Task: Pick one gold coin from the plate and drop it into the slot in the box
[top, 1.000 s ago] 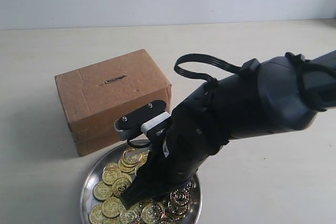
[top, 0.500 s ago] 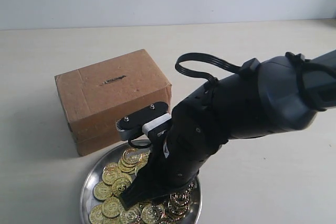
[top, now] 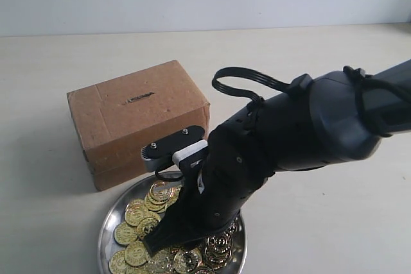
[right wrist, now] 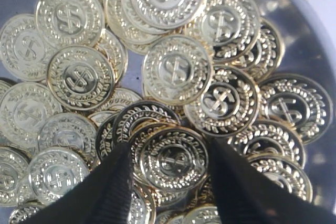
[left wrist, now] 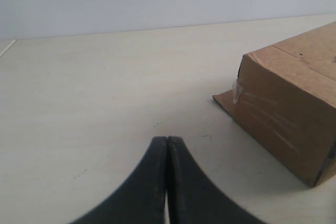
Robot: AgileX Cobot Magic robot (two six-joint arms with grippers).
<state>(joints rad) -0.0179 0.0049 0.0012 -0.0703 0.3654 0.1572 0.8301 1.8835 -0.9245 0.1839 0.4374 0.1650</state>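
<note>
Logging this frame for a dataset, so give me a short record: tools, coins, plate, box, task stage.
right tool: open, fingers either side of one gold coin
left tool: shut, empty, over the table beside the box
coins: heaped in the plate
box slot: on the box top, uncovered
stage: coin apparently not yet gripped

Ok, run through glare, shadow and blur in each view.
Exterior view: even soft light, a faint shadow beside the box, mild shine on the plate rim. Left wrist view: the shut left pincer is soft-edged, tape on the box glints. Right wrist view: gold coins glare; some mirror dark.
</note>
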